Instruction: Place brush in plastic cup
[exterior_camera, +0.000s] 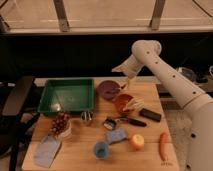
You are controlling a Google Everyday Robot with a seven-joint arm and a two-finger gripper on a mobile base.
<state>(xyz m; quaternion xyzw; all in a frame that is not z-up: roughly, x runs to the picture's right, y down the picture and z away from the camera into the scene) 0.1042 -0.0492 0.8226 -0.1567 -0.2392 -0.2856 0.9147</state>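
Note:
The brush (120, 122) lies flat near the middle of the wooden table (150, 157), its dark squarish head to the left and its black handle pointing right. The light-blue plastic cup (101, 149) stands upright near the front edge, below and left of the brush. My gripper (129, 81) hangs at the back of the table, above the gap between a purple plate and an orange bowl. It is well behind the brush, open, with nothing in it.
A green tray (67, 95) sits back left. Around the brush are a purple plate (107, 90), an orange bowl (122, 102), a black block (150, 115), a blue sponge (116, 135), an apple (136, 142), a carrot (163, 145), a metal cup (86, 117), grapes (61, 122) and a blue cloth (46, 150).

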